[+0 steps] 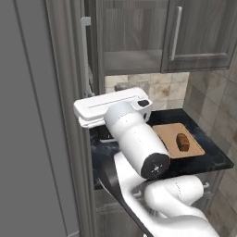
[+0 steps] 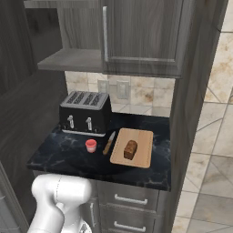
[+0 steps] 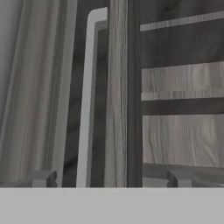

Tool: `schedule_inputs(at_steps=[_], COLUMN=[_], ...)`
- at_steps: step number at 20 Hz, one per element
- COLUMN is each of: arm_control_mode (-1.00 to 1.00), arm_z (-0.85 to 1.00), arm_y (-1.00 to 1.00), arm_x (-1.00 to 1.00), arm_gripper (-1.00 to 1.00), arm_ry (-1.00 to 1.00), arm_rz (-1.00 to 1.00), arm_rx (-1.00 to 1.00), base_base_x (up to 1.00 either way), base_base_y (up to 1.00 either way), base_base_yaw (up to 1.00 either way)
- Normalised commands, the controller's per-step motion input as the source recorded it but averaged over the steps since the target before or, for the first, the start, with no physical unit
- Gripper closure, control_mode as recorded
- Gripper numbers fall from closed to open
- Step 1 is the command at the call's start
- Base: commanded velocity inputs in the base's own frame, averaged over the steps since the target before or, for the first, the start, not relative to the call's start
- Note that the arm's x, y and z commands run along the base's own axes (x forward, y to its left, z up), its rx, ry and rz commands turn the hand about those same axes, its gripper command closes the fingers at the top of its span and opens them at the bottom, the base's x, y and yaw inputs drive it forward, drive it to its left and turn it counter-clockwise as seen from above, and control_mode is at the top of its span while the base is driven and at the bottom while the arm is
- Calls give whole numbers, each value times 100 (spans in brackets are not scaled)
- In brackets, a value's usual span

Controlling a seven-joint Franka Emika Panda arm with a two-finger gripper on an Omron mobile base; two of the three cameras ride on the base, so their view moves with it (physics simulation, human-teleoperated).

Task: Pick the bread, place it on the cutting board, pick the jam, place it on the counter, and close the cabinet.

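So bread (image 2: 130,149) is already lying on the cutting board (image 2: 143,157) and the jam (image 2: 91,145) is sitting on the counter (image 2: 59,157) just in front of the toaster (image 2: 85,112), with the knife (image 2: 109,142) between jar and board. By my reckoning that leaves the cabinet (image 1: 134,32) door.

I'm pointing my gripper (image 3: 111,178) straight at the open door's edge (image 3: 120,96), jaws spread wide and holding nothing. The door's bar handle (image 3: 89,96) is running lengthwise up my hand view, and it's sitting between my two fingertips, closer to the left one (image 3: 43,178). So the long axis of handle and door edge is lined up along my view, and any push needs to go sideways across it.

Hand view is giving me the handle close up but nothing of the counter. Right base view is showing the whole counter plus the open shelf (image 2: 73,59). Left base view is showing the handle (image 1: 86,51) above my hand.
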Motion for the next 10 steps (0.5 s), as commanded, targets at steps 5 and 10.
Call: schedule_inputs(at_steps=[5, 10], arm_control_mode=[-100, -100], arm_z=[-1, -7], arm_y=[0, 9], arm_x=[22, 19], arm_gripper=[-100, -100], arm_ry=[0, 0], arm_rz=[0, 0], arm_rx=[0, 0], base_base_x=[0, 0], base_base_y=[0, 0], base_base_yaw=[0, 0])
